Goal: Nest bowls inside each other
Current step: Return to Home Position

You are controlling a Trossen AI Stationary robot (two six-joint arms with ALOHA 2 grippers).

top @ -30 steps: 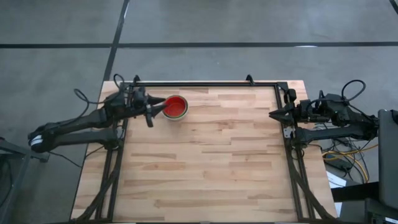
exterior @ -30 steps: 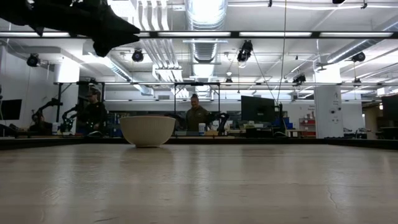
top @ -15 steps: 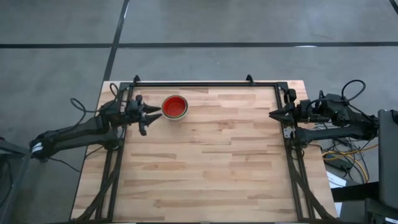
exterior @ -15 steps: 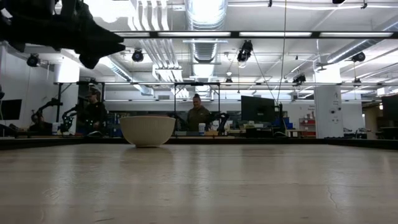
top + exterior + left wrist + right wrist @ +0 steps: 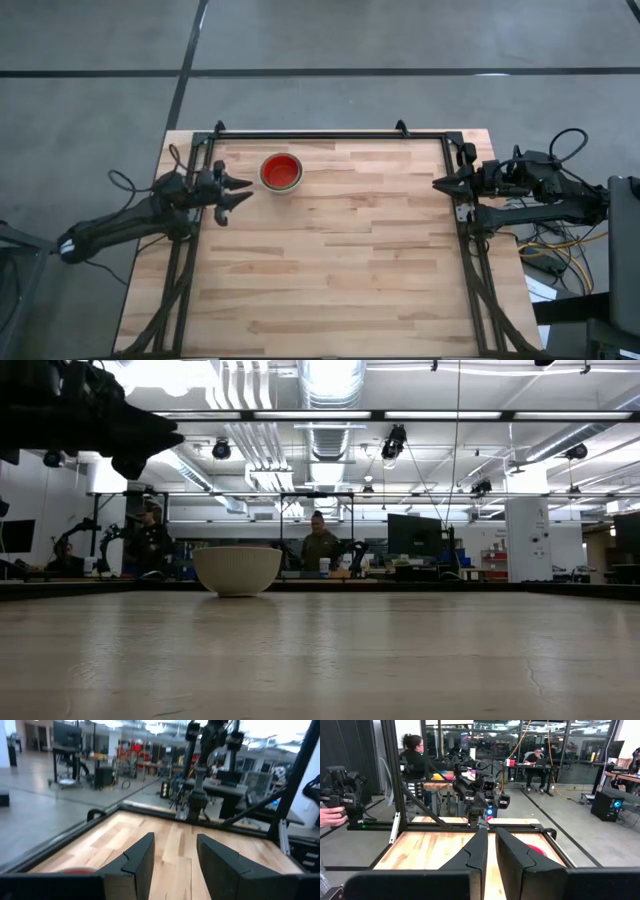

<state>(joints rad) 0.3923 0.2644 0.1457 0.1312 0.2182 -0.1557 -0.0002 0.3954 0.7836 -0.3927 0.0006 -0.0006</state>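
Left gripper [image 5: 240,192] withdrawn, fingers apart, bowls [image 5: 281,171] upright

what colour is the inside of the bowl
Red inside the bowl; the high view shows it best.

A pale bowl [image 5: 237,569] sits on the table [image 5: 400,660] (two people behind), left hand [image 5: 135,440] overhead.

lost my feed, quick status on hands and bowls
Left hand open, empty, beside bowl stack. Right hand parked at right edge. Nothing in the way.
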